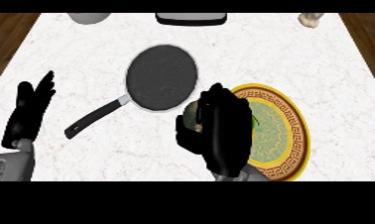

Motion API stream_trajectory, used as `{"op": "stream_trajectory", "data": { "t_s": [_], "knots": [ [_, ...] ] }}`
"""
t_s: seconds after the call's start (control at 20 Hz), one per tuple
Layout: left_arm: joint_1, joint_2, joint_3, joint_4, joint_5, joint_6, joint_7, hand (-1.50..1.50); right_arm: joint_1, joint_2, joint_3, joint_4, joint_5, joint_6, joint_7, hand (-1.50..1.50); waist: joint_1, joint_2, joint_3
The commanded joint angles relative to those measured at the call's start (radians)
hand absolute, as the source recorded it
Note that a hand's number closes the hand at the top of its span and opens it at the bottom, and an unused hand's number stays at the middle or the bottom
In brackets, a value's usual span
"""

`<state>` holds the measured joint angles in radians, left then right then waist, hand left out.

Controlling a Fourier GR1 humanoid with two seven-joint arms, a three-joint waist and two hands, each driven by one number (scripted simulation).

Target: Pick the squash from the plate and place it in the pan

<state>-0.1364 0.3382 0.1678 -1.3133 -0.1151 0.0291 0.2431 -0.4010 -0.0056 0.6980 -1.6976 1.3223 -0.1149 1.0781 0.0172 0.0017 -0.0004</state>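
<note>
Squash (193,114) sits curled inside right robot hand (219,129) — beside plate (289,124).

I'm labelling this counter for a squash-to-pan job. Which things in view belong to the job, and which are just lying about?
In the job: squash, in the right hand; plate; pan.

Lying about: grey round thing, dark tray-like thing, pale lumpy thing, all at the far edge; left hand, resting open at left.

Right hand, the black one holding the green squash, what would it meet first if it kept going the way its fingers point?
Probably the dark round pan: the right hand, curled round the green squash, points up-left toward its rim. Height above the counter is unclear.
</note>
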Motion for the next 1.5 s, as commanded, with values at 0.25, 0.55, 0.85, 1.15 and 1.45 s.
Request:
{"op": "stream_trajectory", "data": {
  "t_s": [0.25,0.55,0.85,1.15,1.45],
  "knots": [
    [-0.060,-0.010,-0.006,0.048,-0.009,-0.002,-0.001,0.00,-0.291,0.005,-0.129,0.416,-0.250,-0.333,0.048,1.50,0.033,0.015,0.000],
    [-0.058,-0.008,-0.018,0.008,-0.001,-0.028,0.007,0.00,-0.439,0.005,-0.166,0.696,-0.402,-0.462,-0.005,1.50,0.061,0.017,0.001],
    [-0.043,-0.043,-0.058,-0.016,-0.040,0.000,-0.008,0.00,-0.511,0.005,-0.192,0.936,-0.605,-0.586,-0.191,1.50,0.084,0.025,0.001],
    [-0.127,-0.043,-0.061,0.019,-0.039,-0.006,0.020,0.00,-0.503,0.005,-0.214,1.002,-0.783,-0.690,-0.339,1.50,0.122,0.046,0.004],
    [-0.125,-0.043,-0.073,0.024,-0.042,-0.022,-0.013,0.00,-0.521,0.006,-0.245,1.055,-0.932,-0.713,-0.457,-1.50,0.159,0.058,0.005]
  ]
}}
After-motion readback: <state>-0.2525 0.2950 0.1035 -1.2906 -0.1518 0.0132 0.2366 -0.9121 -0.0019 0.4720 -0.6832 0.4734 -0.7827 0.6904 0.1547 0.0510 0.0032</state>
